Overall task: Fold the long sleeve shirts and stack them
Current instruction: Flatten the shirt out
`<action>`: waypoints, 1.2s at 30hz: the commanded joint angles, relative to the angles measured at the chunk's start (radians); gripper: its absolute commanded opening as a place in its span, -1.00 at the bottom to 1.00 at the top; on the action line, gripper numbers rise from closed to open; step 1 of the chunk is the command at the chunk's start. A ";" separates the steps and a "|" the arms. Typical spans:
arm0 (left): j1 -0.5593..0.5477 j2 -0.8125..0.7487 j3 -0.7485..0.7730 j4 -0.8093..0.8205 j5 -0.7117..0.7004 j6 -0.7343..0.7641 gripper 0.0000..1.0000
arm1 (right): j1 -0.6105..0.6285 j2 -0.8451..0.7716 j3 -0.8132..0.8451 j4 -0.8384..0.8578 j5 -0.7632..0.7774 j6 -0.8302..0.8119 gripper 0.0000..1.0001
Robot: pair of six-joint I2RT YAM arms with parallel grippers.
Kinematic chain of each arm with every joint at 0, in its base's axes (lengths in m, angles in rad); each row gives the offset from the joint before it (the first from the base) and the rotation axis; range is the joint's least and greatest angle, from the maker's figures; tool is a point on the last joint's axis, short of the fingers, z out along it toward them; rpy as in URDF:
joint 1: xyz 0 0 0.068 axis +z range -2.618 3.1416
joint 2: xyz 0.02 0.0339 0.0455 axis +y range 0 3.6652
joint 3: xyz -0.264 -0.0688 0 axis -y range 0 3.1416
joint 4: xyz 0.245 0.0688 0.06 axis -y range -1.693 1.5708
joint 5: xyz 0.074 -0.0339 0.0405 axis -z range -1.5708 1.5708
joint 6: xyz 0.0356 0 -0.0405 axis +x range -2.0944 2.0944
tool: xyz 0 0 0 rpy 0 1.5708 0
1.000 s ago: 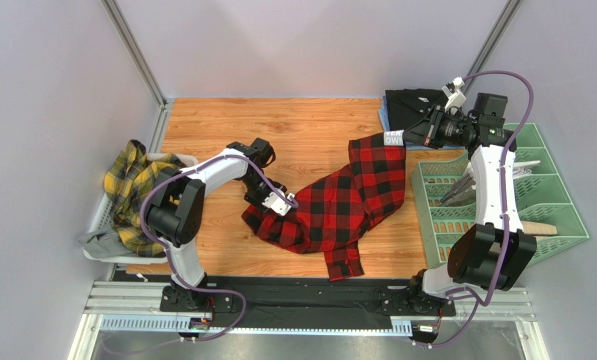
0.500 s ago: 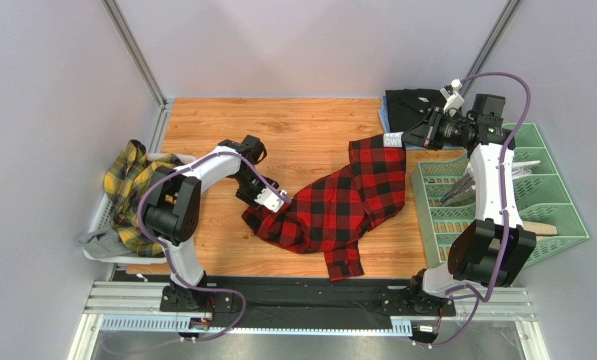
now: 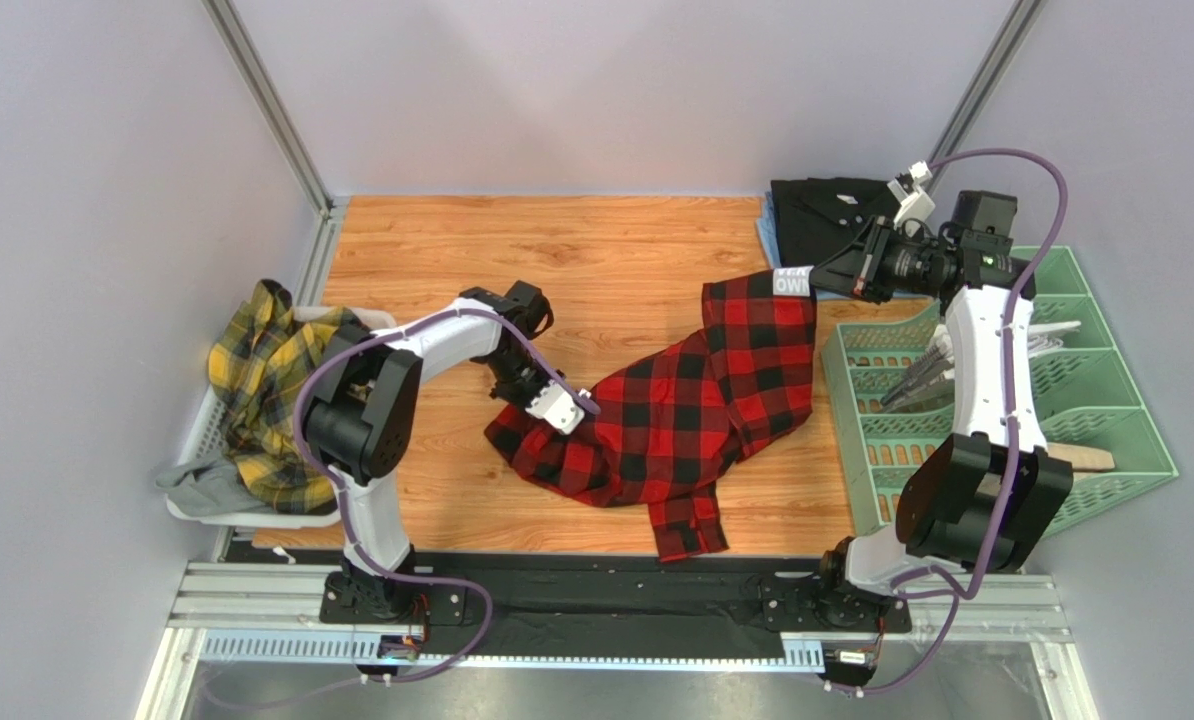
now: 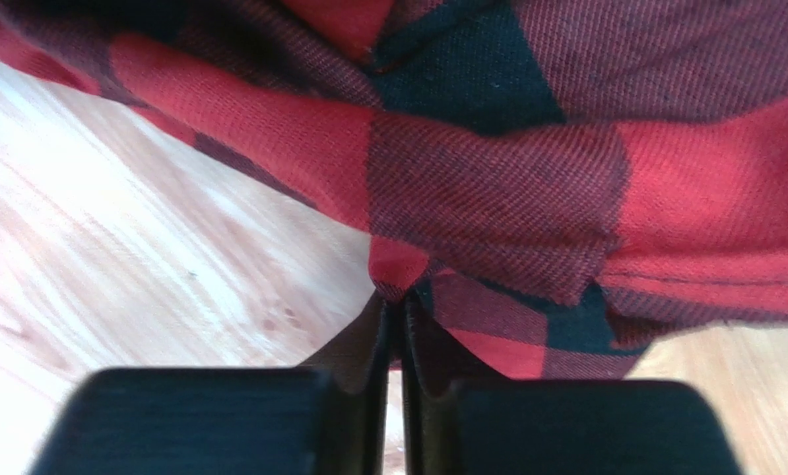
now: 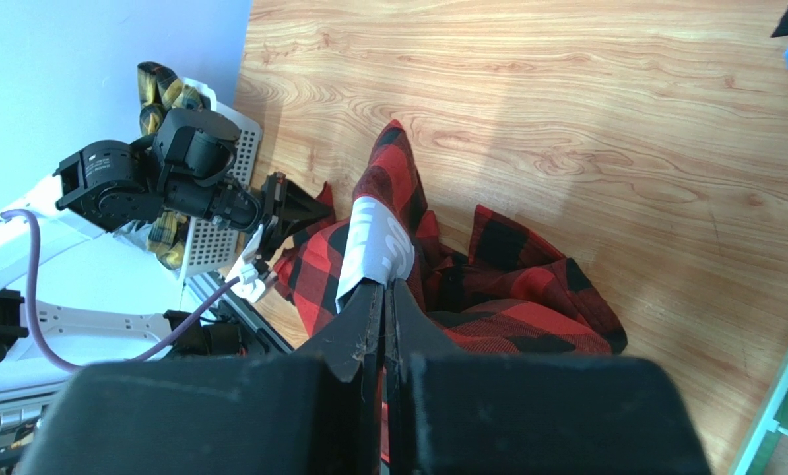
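The red-and-black check shirt [image 3: 678,405] lies crumpled mid-table, its far end lifted. My right gripper [image 3: 817,279] is shut on that raised end, beside its white lettered patch [image 5: 378,242]; in the right wrist view the pinch [image 5: 386,287] holds cloth [image 5: 527,317]. My left gripper [image 3: 573,408] sits at the shirt's left edge. Its fingers [image 4: 400,302] are together on a fold of the check cloth [image 4: 497,188] just above the wood. The yellow-and-dark plaid shirt [image 3: 265,383] is heaped at the far left. The plain black shirt [image 3: 821,210] lies folded at the back right.
A white perforated basket [image 3: 198,450] holds the plaid shirt and a grey cloth [image 3: 198,480] at the left edge. A green slotted rack [image 3: 1069,375] with utensils stands at the right. A blue cloth [image 3: 766,233] peeks from under the black shirt. Grey walls enclose the table.
My left gripper's fingers have closed on the check shirt's left edge after shifting slightly along it. The right arm keeps the far end raised, nearly still.
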 commanded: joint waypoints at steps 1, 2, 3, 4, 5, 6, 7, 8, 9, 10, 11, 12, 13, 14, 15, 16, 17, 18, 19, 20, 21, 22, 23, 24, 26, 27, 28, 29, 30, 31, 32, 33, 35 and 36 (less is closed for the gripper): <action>0.035 -0.083 0.047 -0.117 0.057 -0.089 -1.00 | -0.024 -0.015 0.049 0.006 -0.008 -0.008 -1.00; 0.052 -0.103 0.062 -0.142 0.089 -0.118 -1.00 | -0.027 -0.015 0.052 0.007 -0.007 -0.003 -1.00; 0.071 -0.138 0.103 -0.189 0.106 -0.181 -1.00 | -0.037 -0.016 0.060 0.007 -0.007 0.001 -1.00; 0.112 -0.155 0.128 -0.208 0.131 -0.221 -1.00 | -0.041 -0.016 0.069 0.010 -0.014 0.005 -1.00; 0.132 -0.169 0.154 -0.220 0.133 -0.270 -1.00 | -0.046 -0.016 0.078 0.009 -0.017 0.014 -1.00; 0.169 -0.191 0.217 -0.261 0.134 -0.360 -1.00 | -0.056 -0.015 0.092 0.009 -0.020 0.018 -1.00; 0.186 -0.198 0.251 -0.289 0.130 -0.397 -1.00 | -0.064 -0.016 0.121 0.010 -0.022 0.024 -1.00; 0.203 -0.206 0.284 -0.315 0.128 -0.434 -1.00 | -0.072 -0.020 0.139 0.015 -0.023 0.032 -1.00; 0.232 -0.218 0.346 -0.368 0.126 -0.497 -1.00 | -0.087 -0.021 0.156 0.018 -0.025 0.044 -1.00; 0.246 -0.223 0.370 -0.392 0.125 -0.525 -1.00 | -0.096 -0.021 0.194 0.021 -0.025 0.052 -1.00; 0.260 -0.228 0.394 -0.418 0.122 -0.540 -1.00 | -0.107 -0.020 0.211 0.026 -0.025 0.061 -1.00; 0.281 -0.241 0.415 -0.465 0.120 -0.555 -1.00 | -0.130 -0.021 0.228 0.030 -0.026 0.083 -1.00; 0.289 -0.246 0.414 -0.478 0.091 -0.565 -1.00 | -0.141 -0.023 0.260 0.041 -0.031 0.093 -1.00; 0.293 -0.254 0.408 -0.479 0.071 -0.591 -1.00 | -0.155 -0.024 0.273 0.049 -0.036 0.104 -1.00; 0.309 -0.267 0.377 -0.479 0.056 -0.600 -1.00 | -0.179 -0.026 0.285 0.056 -0.043 0.130 -1.00; 0.316 -0.269 0.362 -0.479 0.033 -0.609 -1.00 | -0.191 -0.032 0.297 0.079 -0.048 0.141 -1.00; 0.324 -0.266 0.345 -0.481 0.027 -0.635 -1.00 | -0.202 -0.036 0.299 0.090 -0.051 0.152 -1.00; 0.335 -0.257 0.316 -0.492 0.022 -0.638 -1.00 | -0.219 -0.039 0.300 0.099 -0.048 0.159 -1.00; 0.336 -0.248 0.303 -0.505 0.024 -0.637 -1.00 | -0.227 -0.043 0.302 0.116 -0.048 0.170 -1.00; 0.341 -0.231 0.268 -0.504 0.027 -0.652 -1.00 | -0.234 -0.047 0.302 0.122 -0.049 0.175 -1.00; 0.346 -0.222 0.248 -0.495 0.025 -0.660 -1.00 | -0.245 -0.049 0.302 0.130 -0.052 0.179 -1.00; 0.346 -0.215 0.227 -0.480 0.027 -0.670 -1.00 | -0.250 -0.049 0.302 0.138 -0.057 0.184 -1.00; 0.347 -0.205 0.178 -0.429 0.027 -0.696 -1.00 | -0.253 -0.050 0.297 0.136 -0.062 0.186 -1.00; 0.347 -0.197 0.156 -0.400 0.028 -0.712 -0.99 | -0.253 -0.049 0.288 0.138 -0.071 0.186 -1.00; 0.347 -0.167 0.122 -0.330 0.047 -0.761 -0.87 | -0.251 -0.064 0.256 0.147 -0.085 0.201 -1.00; 0.347 -0.153 0.115 -0.306 0.051 -0.785 -0.78 | -0.247 -0.072 0.209 0.155 -0.094 0.202 -1.00; 0.347 -0.136 0.112 -0.294 0.068 -0.802 -0.73 | -0.244 -0.076 0.187 0.155 -0.097 0.201 -1.00; 0.347 -0.107 0.105 -0.279 0.077 -0.825 -0.68 | -0.239 -0.085 0.164 0.149 -0.099 0.184 -1.00; 0.350 -0.097 0.098 -0.266 0.082 -0.838 -0.59 | -0.227 -0.099 0.124 0.141 -0.103 0.175 -1.00; 0.352 -0.093 0.089 -0.248 0.086 -0.854 -0.53 | -0.219 -0.108 0.104 0.121 -0.105 0.160 -1.00; 0.356 -0.096 0.069 -0.220 0.091 -0.873 -0.49 | -0.206 -0.116 0.087 0.115 -0.105 0.138 -1.00; 0.358 -0.102 0.062 -0.214 0.109 -0.876 -0.40 | -0.201 -0.127 0.072 0.107 -0.106 0.127 -1.00; 0.353 -0.135 0.049 -0.185 0.135 -0.894 0.01 | -0.190 -0.135 0.038 0.093 -0.106 0.108 -1.00; 0.347 -0.149 0.052 -0.177 0.167 -0.902 0.12 | -0.190 -0.135 0.024 0.087 -0.106 0.104 -1.00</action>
